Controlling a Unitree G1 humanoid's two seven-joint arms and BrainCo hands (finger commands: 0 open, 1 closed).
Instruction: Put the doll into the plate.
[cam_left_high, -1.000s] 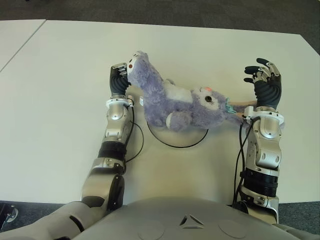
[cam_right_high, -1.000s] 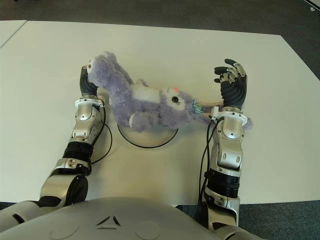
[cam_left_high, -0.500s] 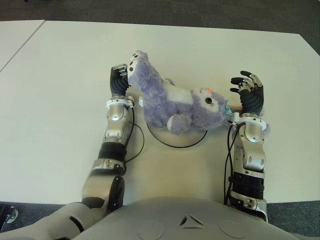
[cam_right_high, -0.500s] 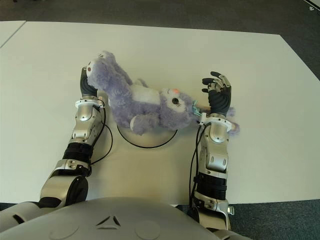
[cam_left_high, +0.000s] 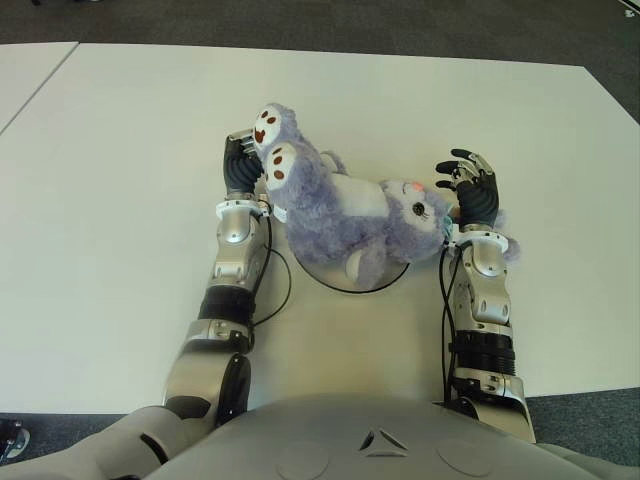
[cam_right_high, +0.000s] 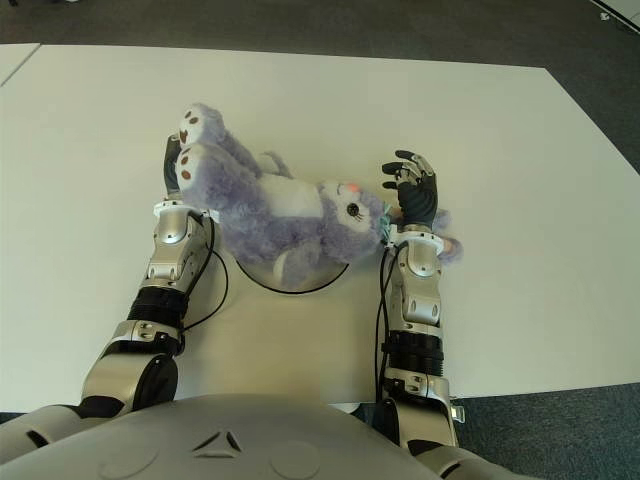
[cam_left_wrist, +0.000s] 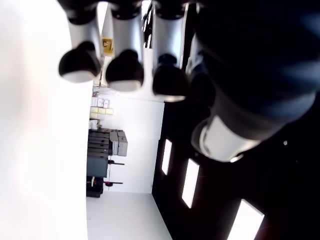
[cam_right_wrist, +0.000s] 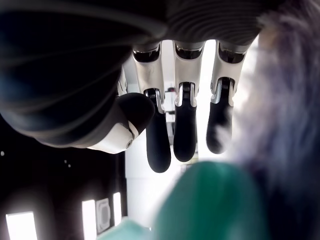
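Observation:
The purple plush doll (cam_left_high: 340, 205) lies on its side across the white plate, whose dark rim (cam_left_high: 335, 288) shows below its belly. Its feet point up beside my left hand (cam_left_high: 240, 165), and its head lies against my right hand (cam_left_high: 472, 185). One ear sticks out behind the right wrist. My left wrist view shows relaxed fingers (cam_left_wrist: 125, 70) with nothing between them. In my right wrist view the fingers (cam_right_wrist: 185, 135) are extended, with purple fur (cam_right_wrist: 290, 100) and a teal ribbon (cam_right_wrist: 220, 200) close by. Neither hand closes around the doll.
The white table (cam_left_high: 120, 200) stretches wide on both sides of the arms. A second white table (cam_left_high: 30, 70) adjoins it at the far left. Dark floor runs along the far edge.
My right hand has moved left, up against the doll's head. The doll has rolled nearly in place, its soles turning into view beside the left hand.

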